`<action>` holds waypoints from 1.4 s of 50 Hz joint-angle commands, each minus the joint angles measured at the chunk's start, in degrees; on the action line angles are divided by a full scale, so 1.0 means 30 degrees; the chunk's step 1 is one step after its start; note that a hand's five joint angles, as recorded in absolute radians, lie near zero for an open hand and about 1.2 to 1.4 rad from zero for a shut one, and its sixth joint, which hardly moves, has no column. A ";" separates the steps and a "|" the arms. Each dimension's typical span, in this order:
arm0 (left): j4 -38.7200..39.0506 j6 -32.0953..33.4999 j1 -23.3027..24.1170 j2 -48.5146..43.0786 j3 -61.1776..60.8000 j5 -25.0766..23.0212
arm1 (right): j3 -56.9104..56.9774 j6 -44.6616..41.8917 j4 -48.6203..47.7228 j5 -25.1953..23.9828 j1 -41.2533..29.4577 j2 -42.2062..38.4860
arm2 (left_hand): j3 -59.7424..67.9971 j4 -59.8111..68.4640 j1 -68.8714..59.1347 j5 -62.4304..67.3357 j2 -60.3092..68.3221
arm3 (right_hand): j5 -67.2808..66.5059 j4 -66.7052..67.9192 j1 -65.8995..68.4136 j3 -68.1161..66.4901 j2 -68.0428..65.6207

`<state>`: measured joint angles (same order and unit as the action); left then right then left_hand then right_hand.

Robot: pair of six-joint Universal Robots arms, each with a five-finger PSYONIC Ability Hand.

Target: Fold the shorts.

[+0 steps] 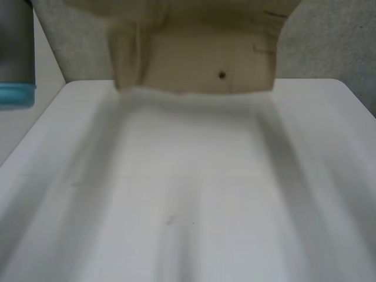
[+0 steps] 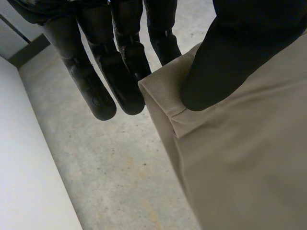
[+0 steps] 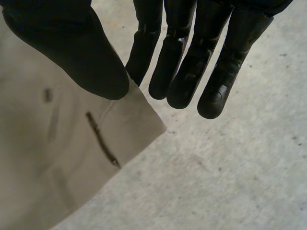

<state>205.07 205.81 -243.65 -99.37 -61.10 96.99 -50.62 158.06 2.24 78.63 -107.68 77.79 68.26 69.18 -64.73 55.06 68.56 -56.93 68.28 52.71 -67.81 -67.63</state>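
Observation:
The beige shorts hang lifted over the far edge of the white table, with a small dark button on the front. In the left wrist view my left hand pinches one top corner of the shorts, the thumb pressing the cloth against straight fingers. The right wrist view has my right hand holding the other corner of the shorts the same way, thumb on the cloth by a buttonhole and fingers straight behind it.
My left arm stands at the table's far left. A grey speckled wall stands behind both hands and beyond the table. A white wall stands beside my left hand.

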 commanded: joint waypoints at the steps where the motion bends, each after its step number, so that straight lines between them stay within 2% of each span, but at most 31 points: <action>1: -0.1675 -0.0311 0.0474 0.2915 -0.5759 -0.0162 | -0.3014 -0.0478 0.2562 -0.0312 -0.0026 0.0435 | 0.3912 0.3607 -0.5090 0.4981 0.3814 | -0.4357 0.3907 0.9096 -0.4063 -0.4123; 5: -0.2524 -0.1159 0.0444 0.4057 -0.9274 -0.0133 | -0.4365 -0.0889 0.2592 -0.0342 -0.0055 0.0406 | 0.3912 0.3607 -0.5090 0.4981 0.3814 | -0.4357 0.3907 0.9096 -0.4063 -0.4123; 11: -0.3901 -0.2858 0.0443 0.5114 -1.5274 -0.0309 | -0.9750 -0.2177 0.2563 -0.0400 -0.0026 -0.0236 | 0.3912 0.3607 -0.5090 0.4981 0.3814 | -0.4357 0.3907 0.9096 -0.4063 -0.4123; 14: -0.4194 -0.3094 0.0532 0.5057 -1.6917 -0.0309 | -1.1505 -0.2615 0.2592 -0.0313 -0.0084 -0.1521 | 0.3912 0.3607 -0.5090 0.4981 0.3814 | -0.4357 0.3907 0.9096 -0.4063 -0.4123; 18: -0.5597 -0.3007 0.0649 0.5201 -1.8625 -0.0279 | -1.3002 -0.3259 0.2621 -0.0312 -0.0144 -0.1938 | 0.3912 0.3607 -0.5090 0.4981 0.3814 | -0.4357 0.3907 0.9096 -0.4063 -0.4123; 23: -0.8000 -0.2977 0.0416 0.6371 -1.8364 -0.0367 | -1.4002 -0.3613 0.2738 -0.0342 0.0033 -0.1558 | 0.3912 0.3607 -0.5090 0.4981 0.3814 | -0.4357 0.3907 0.9096 -0.4063 -0.4123; 26: -0.9288 -0.3094 0.0327 0.7512 -1.8013 -0.0397 | -1.4529 -0.3759 0.2797 -0.0254 -0.0025 -0.0449 | 0.3912 0.3607 -0.5090 0.4981 0.3814 | -0.4357 0.3907 0.9096 -0.4063 -0.4123; 31: -0.9470 -0.3124 0.0356 0.8074 -1.7836 -0.0397 | -1.5234 -0.3321 0.2505 -0.0342 -0.0231 0.0464 | 0.3912 0.3607 -0.5090 0.4981 0.3814 | -0.4357 0.3907 0.9096 -0.4063 -0.4123; 33: -0.9382 -0.3124 0.0327 0.8074 -1.7807 -0.0397 | -1.5409 -0.3117 0.2155 -0.0400 -0.0289 0.0523 | 0.3912 0.3607 -0.5090 0.4981 0.3814 | 0.1587 -0.2037 0.3152 0.1881 0.1821; 34: -0.9150 -0.3124 0.0327 0.7987 -1.7575 -0.0397 | -1.5613 -0.2796 0.1544 -0.0545 -0.0319 0.0465 | 0.3912 0.3607 -0.5090 0.4981 0.3814 | 0.6396 -0.6846 -0.1657 0.6690 0.6630; 38: -0.8681 -0.3153 0.0356 0.7752 -1.6960 -0.0397 | -1.6168 -0.2006 -0.0036 -0.1187 -0.0436 0.0029 | 0.3912 0.3607 -0.5090 0.4981 0.3814 | 0.9626 -1.0076 -0.4887 0.9920 0.9860; 44: -0.7741 -0.3241 0.0532 0.7693 -1.5727 -0.0368 | -1.6582 -0.1330 -0.1361 -0.2684 -0.0758 -0.1994 | 0.3912 0.3607 -0.5090 0.4981 0.3814 | 0.9360 -0.9809 -0.4621 0.9654 0.9594; 49: -0.6659 -0.3592 0.0854 0.7430 -1.4294 -0.0280 | -1.6611 0.1621 -0.3028 -0.3066 -0.0905 -0.2960 | 0.3912 0.3607 -0.5090 0.4981 0.3814 | 0.9417 -0.9866 -0.4678 0.9710 0.9651; 54: -0.6423 -0.4734 0.1352 0.6845 -1.2274 -0.0221 | -1.6611 0.2949 -0.3736 -0.3096 -0.0964 -0.3197 | 0.3912 0.3607 -0.5090 0.4981 0.3814 | 0.9360 -0.9810 -0.4622 0.9654 0.9595; 62: -0.6423 -0.4853 0.1499 0.6492 -1.1742 -0.0221 | -1.6231 0.4471 -0.5229 -0.3008 -0.2193 -0.3958 | 0.3912 0.3607 -0.5090 0.4981 0.3814 | 0.9304 -0.9754 -0.4566 0.9598 0.9539; 70: -0.6393 -0.4794 0.1499 0.6140 -1.1684 -0.0192 | -1.5323 0.5936 -0.5142 -0.3008 -0.3248 -0.5365 | 0.3912 0.3607 -0.5090 0.4981 0.3814 | 0.9305 -0.9754 -0.4566 0.9599 0.9539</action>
<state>185.88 191.15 -239.04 -80.26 -96.03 96.40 -98.04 173.55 -13.55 69.57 -115.84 63.84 68.33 69.22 -64.71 55.06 68.65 -25.73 35.40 31.14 -35.73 -36.25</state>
